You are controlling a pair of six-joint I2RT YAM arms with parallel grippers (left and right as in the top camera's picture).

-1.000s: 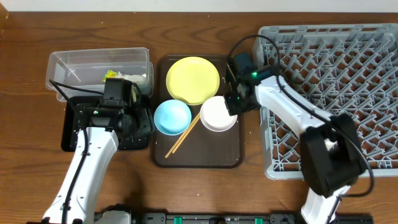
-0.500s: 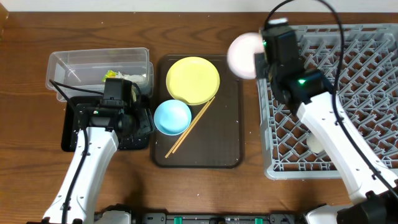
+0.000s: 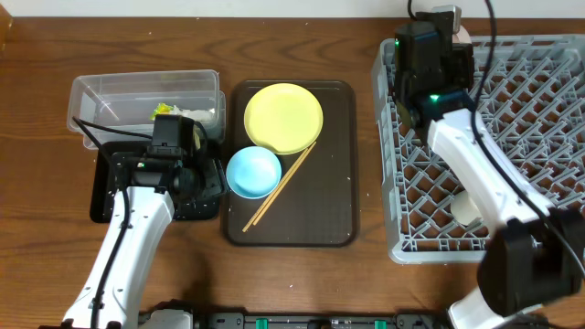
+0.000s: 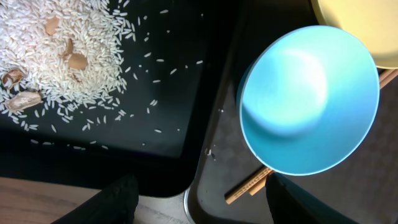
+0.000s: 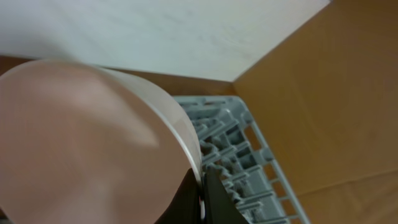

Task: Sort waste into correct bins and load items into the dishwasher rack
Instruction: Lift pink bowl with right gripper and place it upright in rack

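Observation:
My right gripper [image 5: 202,194] is shut on the rim of the white bowl [image 5: 87,143], which it holds on edge above the far left corner of the grey dishwasher rack [image 3: 512,137]. From overhead the right arm hides most of that bowl. A small pale cup [image 3: 468,208] lies in the rack. The yellow plate [image 3: 283,117], the light blue bowl [image 3: 253,172] and two chopsticks [image 3: 279,187] sit on the brown serving tray [image 3: 329,201]. My left gripper [image 4: 205,205] hangs open over the seam between the black tray [image 3: 105,196] and the brown tray. Rice grains [image 4: 68,56] lie in the black tray. The green-and-yellow wrapper [image 3: 164,110] is in the clear tub [image 3: 101,96].
The light blue bowl [image 4: 308,99] is just right of my left gripper's fingers [image 4: 118,199], with the chopstick ends [image 4: 249,186] poking out from under it. A few brown husk-like bits [image 4: 25,99] are mixed into the rice. A cardboard surface [image 5: 323,93] stands to the right of the rack.
My right arm lifted the white bowl off the brown tray and carried it up and right to the rack's far left corner. The left arm has not moved.

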